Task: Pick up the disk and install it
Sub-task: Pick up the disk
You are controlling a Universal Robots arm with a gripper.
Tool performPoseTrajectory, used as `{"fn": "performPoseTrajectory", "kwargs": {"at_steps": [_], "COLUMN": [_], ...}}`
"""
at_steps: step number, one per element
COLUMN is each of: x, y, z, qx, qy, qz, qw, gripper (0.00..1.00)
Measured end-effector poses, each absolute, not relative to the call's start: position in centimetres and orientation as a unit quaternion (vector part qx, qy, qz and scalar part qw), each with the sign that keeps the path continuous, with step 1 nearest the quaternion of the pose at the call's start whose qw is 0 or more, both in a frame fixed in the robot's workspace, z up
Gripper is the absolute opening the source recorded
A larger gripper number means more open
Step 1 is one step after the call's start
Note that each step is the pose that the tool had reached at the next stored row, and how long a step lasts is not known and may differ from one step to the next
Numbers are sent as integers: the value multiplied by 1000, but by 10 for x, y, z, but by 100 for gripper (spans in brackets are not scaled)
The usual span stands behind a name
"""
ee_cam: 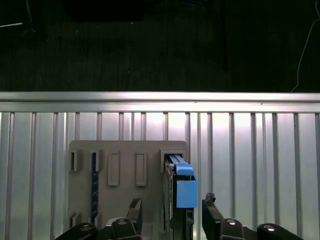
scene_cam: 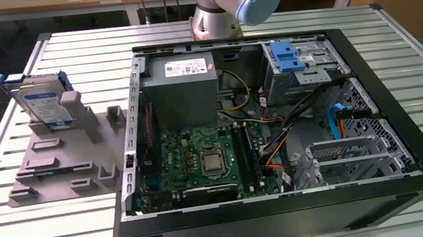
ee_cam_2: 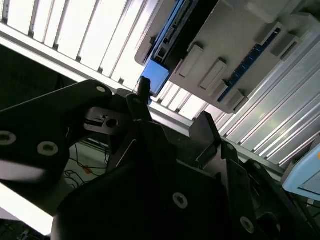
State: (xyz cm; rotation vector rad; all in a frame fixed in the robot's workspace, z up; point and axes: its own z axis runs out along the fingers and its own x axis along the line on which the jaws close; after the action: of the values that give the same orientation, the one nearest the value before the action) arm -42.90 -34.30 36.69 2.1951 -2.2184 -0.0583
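Aimed straight down at the table from above: black two-finger gripper. Fingers spread apart, grasping nothing, one to either side of the flat rectangular silver hard drive in its blue plastic carrier and clear of it. Drive parked on edge in the grey plastic slotted fixture on the ribbed aluminium table, to the exterior view's left of the open black computer case. Long axis near upright, leaning slightly; blue carrier end uppermost, labelled face showing in the exterior view.
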Motion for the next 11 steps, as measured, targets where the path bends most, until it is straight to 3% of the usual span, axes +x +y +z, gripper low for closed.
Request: {"fn": "performPoseTrajectory", "kwargs": {"at_steps": [11], "x": [-428], "y": [-338], "z": [359], "qx": [702], "qy": [-712], "qz": [-20], "qw": [9], "gripper": [58]}}
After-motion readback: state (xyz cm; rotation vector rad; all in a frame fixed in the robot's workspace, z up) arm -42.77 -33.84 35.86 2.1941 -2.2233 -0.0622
